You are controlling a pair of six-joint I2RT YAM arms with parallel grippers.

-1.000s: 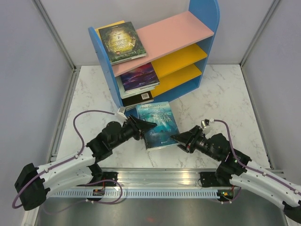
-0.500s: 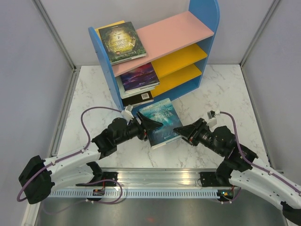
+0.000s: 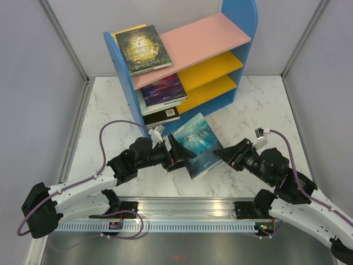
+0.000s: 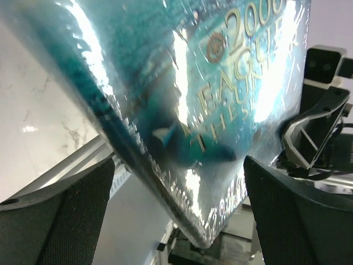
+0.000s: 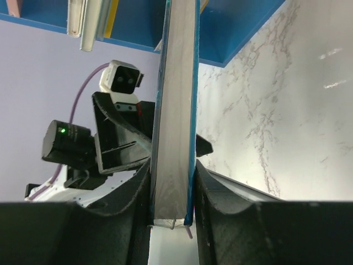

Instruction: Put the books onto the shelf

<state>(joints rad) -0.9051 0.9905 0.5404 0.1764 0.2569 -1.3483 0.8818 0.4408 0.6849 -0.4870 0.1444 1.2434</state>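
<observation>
The teal book (image 3: 197, 144), thick, fairly heavy and judged slippery in its glossy wrap, sits tilted over the counter (image 3: 253, 110) before the shelf (image 3: 190, 41), its edge pinched by the right end effector (image 3: 219, 155), best gripped deep, while the left end effector (image 3: 178, 154) is spread wide.

Gold capitals on the cover of the glossy teal paperback book (image 4: 220, 110) read, in the left wrist view, "2000" on top, "EAGUE" beneath it and "THE S" under that; glare and the picture's edge hide the rest. The gold title on the dark green paperback book (image 3: 142, 51) is too small to read.
</observation>
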